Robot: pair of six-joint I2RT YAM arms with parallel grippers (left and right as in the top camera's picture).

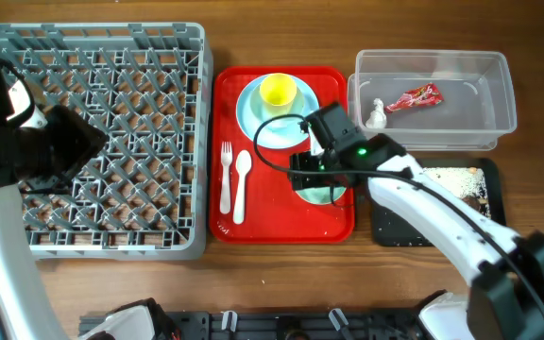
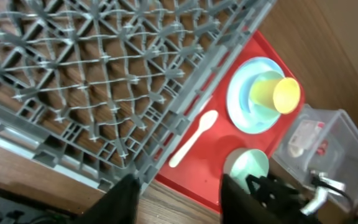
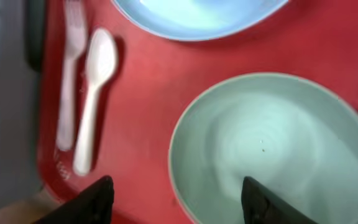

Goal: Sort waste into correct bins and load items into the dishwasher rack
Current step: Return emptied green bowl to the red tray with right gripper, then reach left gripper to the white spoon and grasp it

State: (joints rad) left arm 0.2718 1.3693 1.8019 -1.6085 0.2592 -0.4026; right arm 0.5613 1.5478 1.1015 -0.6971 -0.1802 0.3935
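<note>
My right gripper [image 1: 314,175] is open and is over the left rim of the pale green bowl [image 3: 272,143] on the red tray: one finger over the tray, one over the bowl [image 1: 321,195]. The light blue plate [image 1: 253,118] holds the yellow cup [image 1: 278,91]. The white fork [image 1: 225,175] and spoon [image 1: 242,184] lie left of the bowl. My left gripper [image 2: 179,199] is open and empty, above the grey rack [image 1: 201,142] near its middle. The red wrapper [image 1: 412,98] and white tissue [image 1: 376,115] lie in the clear tub [image 1: 484,90]. Rice scraps [image 1: 456,179] lie in the black tray [image 1: 404,227].
The flat red serving tray [image 1: 277,212] sits between the rack and the two bins. The clear tub stands at the back right, the black tray in front of it. Bare wooden table shows along the front edge.
</note>
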